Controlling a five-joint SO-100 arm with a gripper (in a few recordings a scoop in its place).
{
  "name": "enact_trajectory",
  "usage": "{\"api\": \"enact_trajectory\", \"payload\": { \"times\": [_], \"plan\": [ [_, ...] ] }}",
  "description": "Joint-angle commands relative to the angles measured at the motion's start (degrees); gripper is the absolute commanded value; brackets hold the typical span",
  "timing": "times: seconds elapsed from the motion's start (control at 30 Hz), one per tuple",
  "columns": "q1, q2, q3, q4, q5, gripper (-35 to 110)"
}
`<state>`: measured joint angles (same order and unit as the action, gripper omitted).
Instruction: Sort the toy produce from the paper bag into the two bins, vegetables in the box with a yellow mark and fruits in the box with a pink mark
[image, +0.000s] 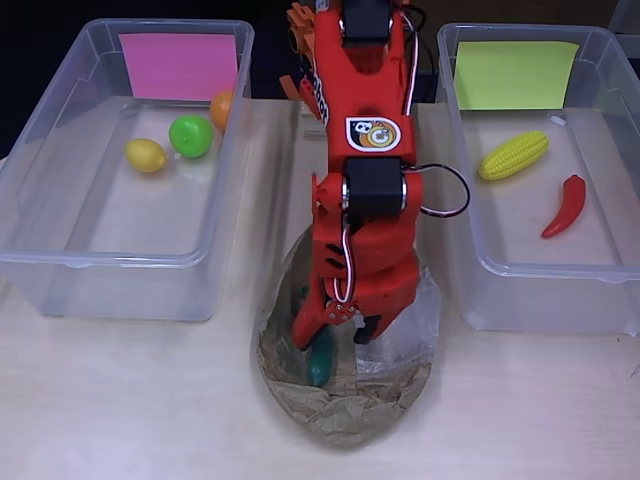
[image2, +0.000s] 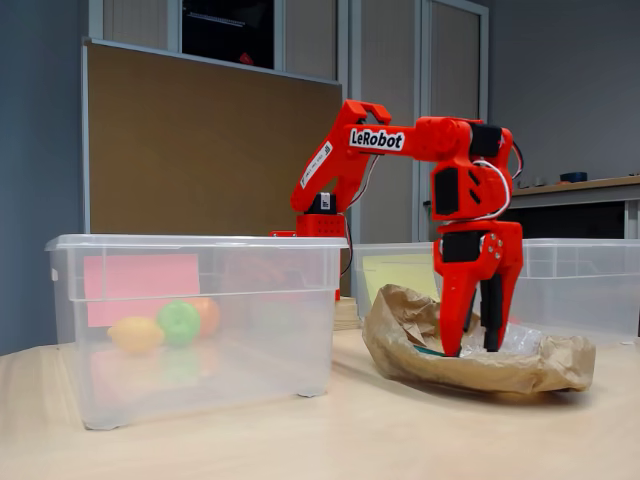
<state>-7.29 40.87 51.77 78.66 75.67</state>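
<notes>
Overhead view first: red 3D-printed two-finger gripper (image: 340, 335) plunged into the crumpled brown paper bag (image: 345, 415) lying open on the pale wooden table (image: 120, 400), fingers partly open. Dark green toy vegetable (image: 320, 362) lying in the bag's mouth, right by the finger tip on the picture's left. Touching or clear? Cannot tell from above; not visibly clamped. Clear plastic lining inside the bag, glinting beside the finger on the picture's right. On the left, clear plastic bin with the pink paper mark (image: 177, 65), holding a yellow toy lemon (image: 146, 155), a green toy apple (image: 190, 135) and an orange toy fruit (image: 222, 108): fruits kept apart, as the task asks. On the right, clear plastic bin with the yellow paper mark (image: 515, 75), carrying a yellow toy corn cob (image: 513, 155) and a red toy chili pepper (image: 565, 205). Bag set between the two bins, probably so either drop is a short swing.

Fixed view now, from table height: gripper (image2: 474, 335) pointing straight down into the bag (image2: 480, 365), jaws apart, nothing lifted. Sliver of green (image2: 428, 351) peeking beside the finger on the picture's left. Pink-marked bin (image2: 200, 310) in the foreground, fruits showing through its wall; yellow-marked bin (image2: 580, 285) behind the bag. Likely next: close on the green piece, then over to the yellow mark.
</notes>
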Motion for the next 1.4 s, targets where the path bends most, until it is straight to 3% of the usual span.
{"api": "enact_trajectory", "payload": {
  "times": [0.0,0.2,0.37,0.97,1.2,1.37],
  "plan": [
    [0.0,-1.76,-4.48,1.05,-0.53,30],
    [-0.18,-3.78,-5.1,0.97,-0.44,25],
    [-0.62,-2.02,-2.9,1.76,0.18,0],
    [-4.48,32.52,19.42,12.22,-0.62,0],
    [-13.62,50.01,26.37,20.74,9.14,0],
    [-23.64,63.02,39.73,23.91,25.93,0]
  ]
}}
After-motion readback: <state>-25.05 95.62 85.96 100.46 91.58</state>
